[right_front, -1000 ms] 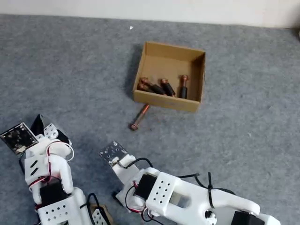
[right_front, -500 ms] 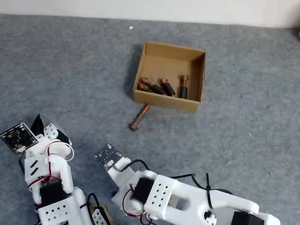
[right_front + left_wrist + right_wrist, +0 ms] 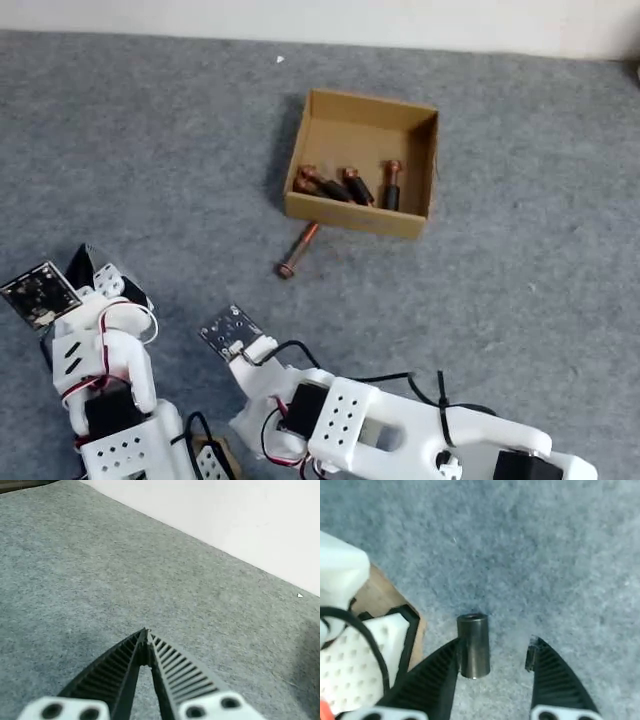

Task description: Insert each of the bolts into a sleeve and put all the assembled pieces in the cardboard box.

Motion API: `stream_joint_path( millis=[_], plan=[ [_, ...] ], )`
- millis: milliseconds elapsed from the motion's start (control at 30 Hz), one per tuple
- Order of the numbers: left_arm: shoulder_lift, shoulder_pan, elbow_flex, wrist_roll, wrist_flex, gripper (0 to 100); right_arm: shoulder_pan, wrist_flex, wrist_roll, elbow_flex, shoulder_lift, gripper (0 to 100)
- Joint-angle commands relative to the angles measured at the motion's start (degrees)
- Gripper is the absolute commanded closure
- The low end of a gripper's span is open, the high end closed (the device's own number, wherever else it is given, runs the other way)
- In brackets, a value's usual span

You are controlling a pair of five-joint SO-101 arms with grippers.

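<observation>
Right gripper (image 3: 494,647) low, parted, straddling upright sleeve (image 3: 473,645); left gripper (image 3: 146,639) closed.

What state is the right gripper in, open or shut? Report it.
Open: the right gripper has fingers spread apart, the sleeve between them.

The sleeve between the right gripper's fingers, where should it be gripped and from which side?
Grip the sleeve around the middle of its round wall, coming from above. It seems to stand upright on the carpet, open end up, and the right gripper is open with a finger on either side. A mid-wall hold should leave the bore free for the bolt.
</observation>
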Motion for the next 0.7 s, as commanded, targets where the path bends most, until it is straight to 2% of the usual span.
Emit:
stream_joint_path(
  millis=[0,367,533,667],
  plan=[
    [-0.3,-0.4,1.1,-0.1,-1.2,99,-0.7,-1.0,-0.3,0.5,-0.7,81.8],
    [-0.3,-0.4,1.1,-0.1,-1.1,99,0.7,-0.7,-0.2,0.5,-0.7,81.8],
    [-0.3,-0.4,1.1,-0.1,-1.1,99,8.9,-0.5,0.2,0.0,-0.9,81.8],
    [-0.3,-0.4,1.1,-0.1,-1.1,99,18.0,4.1,6.0,-1.5,-1.7,81.8]
  ],
)
